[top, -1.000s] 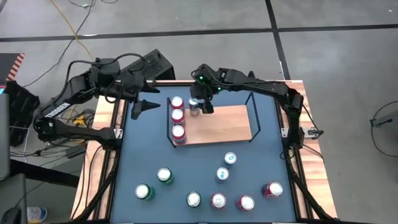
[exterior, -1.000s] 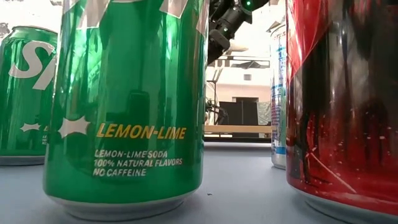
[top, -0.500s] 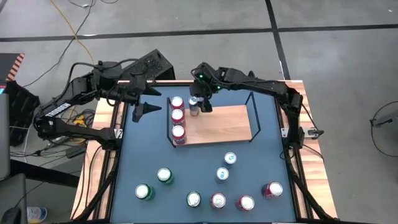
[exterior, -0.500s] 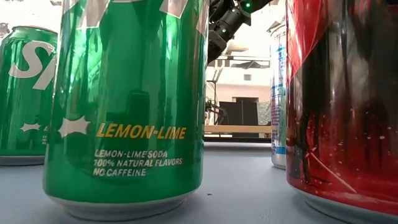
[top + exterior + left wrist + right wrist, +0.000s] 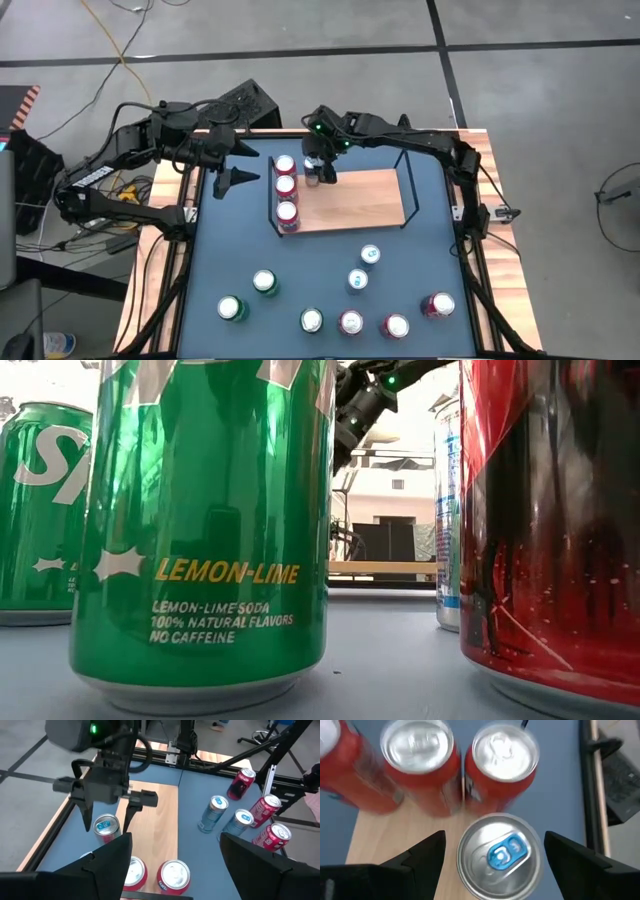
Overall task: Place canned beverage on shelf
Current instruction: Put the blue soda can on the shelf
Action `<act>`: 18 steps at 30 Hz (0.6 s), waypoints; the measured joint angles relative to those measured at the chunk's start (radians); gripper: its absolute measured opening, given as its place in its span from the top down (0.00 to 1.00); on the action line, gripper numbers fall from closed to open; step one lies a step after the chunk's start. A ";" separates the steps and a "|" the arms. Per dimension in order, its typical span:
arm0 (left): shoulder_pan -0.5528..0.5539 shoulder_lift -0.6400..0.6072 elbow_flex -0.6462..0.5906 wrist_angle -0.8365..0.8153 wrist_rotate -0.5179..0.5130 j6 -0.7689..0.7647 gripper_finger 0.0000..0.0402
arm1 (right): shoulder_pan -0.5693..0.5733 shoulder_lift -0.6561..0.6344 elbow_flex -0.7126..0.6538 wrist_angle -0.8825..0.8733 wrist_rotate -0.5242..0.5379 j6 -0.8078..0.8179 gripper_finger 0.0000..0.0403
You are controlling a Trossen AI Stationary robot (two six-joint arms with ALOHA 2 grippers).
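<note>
The shelf (image 5: pixel 360 200), a light-wood board with black wire end frames, lies at the middle of the table's far half. Three red cans (image 5: pixel 286 188) stand in a row on its left end. Beside them on the board stands a silver can with a blue tab (image 5: pixel 499 855). My right gripper (image 5: pixel 318 175) is open above it. One finger (image 5: pixel 88 817) is on either side of the can's top (image 5: pixel 106 826), each with a narrow gap. My left gripper (image 5: pixel 228 172) hovers open off the shelf's left end, with nothing between its fingers.
Loose cans stand on the blue tabletop's near half: two green ones (image 5: pixel 264 282), silver-blue ones (image 5: pixel 370 256) and red ones (image 5: pixel 438 305). The shelf's right part (image 5: pixel 160 815) is bare wood. Its wire end frame (image 5: pixel 408 185) rises at the right end.
My right gripper has sunk a little and shifted slightly toward the table's left over the silver can, rolling a bit about its own line. The can has kept its place on the shelf. The gap between the fingers looks the same.
</note>
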 joint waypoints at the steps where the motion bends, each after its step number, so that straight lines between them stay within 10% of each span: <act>1: 0.000 0.000 0.000 0.000 0.000 0.000 0.29 | 0.001 -0.003 0.001 0.003 0.000 0.004 0.19; 18: 0.000 0.000 0.000 0.001 0.000 -0.014 0.29 | 0.031 -0.002 0.001 -0.020 0.105 0.120 0.28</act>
